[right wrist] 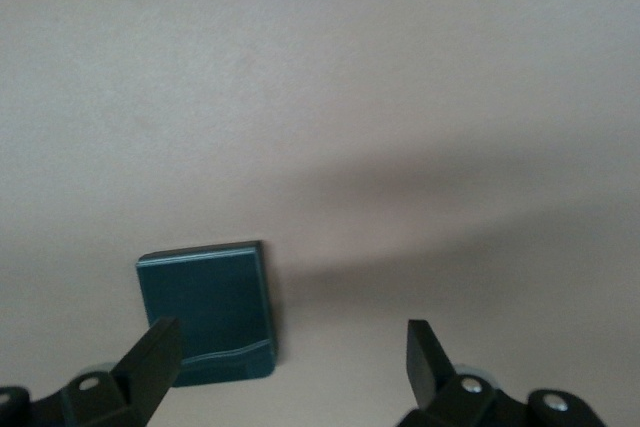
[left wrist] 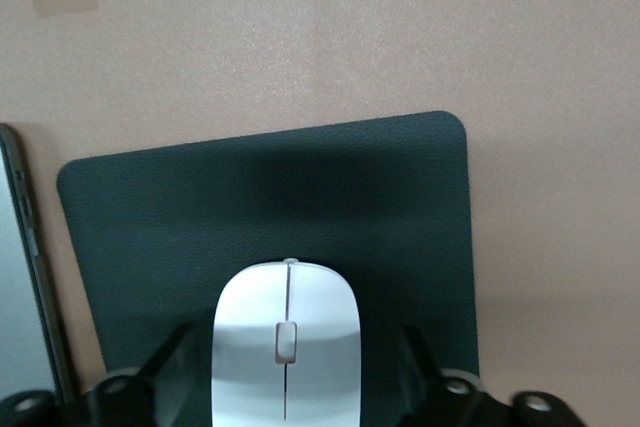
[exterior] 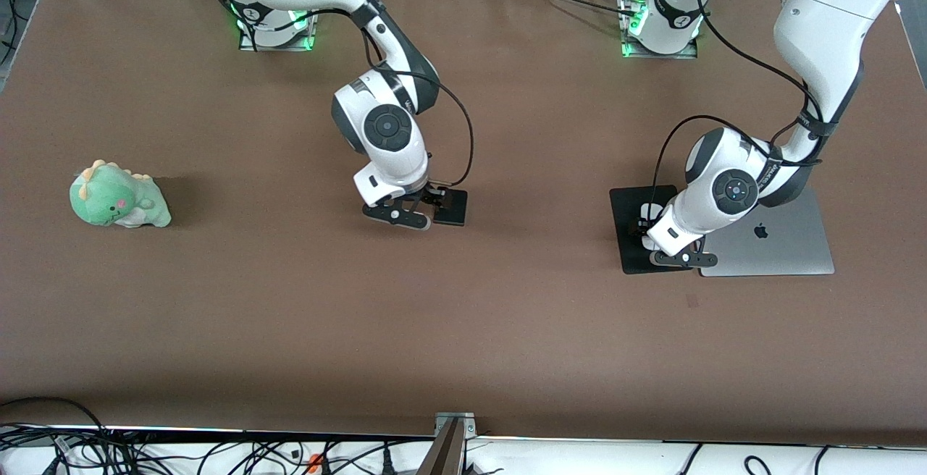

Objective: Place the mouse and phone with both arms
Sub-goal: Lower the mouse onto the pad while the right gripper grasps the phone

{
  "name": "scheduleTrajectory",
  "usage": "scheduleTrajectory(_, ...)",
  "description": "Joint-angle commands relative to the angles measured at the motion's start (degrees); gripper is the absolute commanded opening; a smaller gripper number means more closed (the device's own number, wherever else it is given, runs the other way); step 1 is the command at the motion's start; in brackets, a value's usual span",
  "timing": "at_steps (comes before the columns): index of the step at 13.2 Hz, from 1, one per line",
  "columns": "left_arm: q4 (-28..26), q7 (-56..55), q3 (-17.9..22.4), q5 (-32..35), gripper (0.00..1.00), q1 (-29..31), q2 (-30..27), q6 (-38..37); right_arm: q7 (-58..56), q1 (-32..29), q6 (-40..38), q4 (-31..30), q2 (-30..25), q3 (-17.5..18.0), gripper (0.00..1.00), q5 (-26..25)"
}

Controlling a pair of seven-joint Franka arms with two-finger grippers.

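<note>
You have the mouse down, as far as these views show. The mouse lies on the black mouse pad, which sits on the tabletop just beside the closed silver laptop at the left arm's end. The left claw is low over it with its fingers spread to either side of the shell — not pinching it, so the mouse looks released.

The phone lies flat on the bare tabletop near the middle. The right claw hangs just above it with its jaws wide apart and nothing between them; the phone lies below, nearer 1 finger than the other.

So you can judge only the mouse's placement as made — what seems left is picking up and placing the phone. A green plush dinosaur sits untouched toward the right arm's end.
</note>
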Motion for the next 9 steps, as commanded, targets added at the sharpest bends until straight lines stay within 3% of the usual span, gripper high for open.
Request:
scheduleTrajectory(1, -0.2, -1.4, -0.3, 1.5, 1.0, 0.4, -0.9, 0.1, 1.6, 1.2, 2.9, 1.0, 2.3, -0.5, 1.0, 0.1)
scheduleTrajectory(5, 0.5, -1.2, -0.3, 1.5, 1.0, 0.6, -2.3, -0.9, 3.2, 2.7, 8.1, 1.0, 4.9, -0.5, 1.0, 0.0)
scheduleTrajectory(9, 0.4, -0.8, -1.0, 1.3, 1.0, 0.7, -8.2, -4.8, 3.2, 3.8, 9.8, 2.1, 7.3, -0.7, 1.0, -2.4)
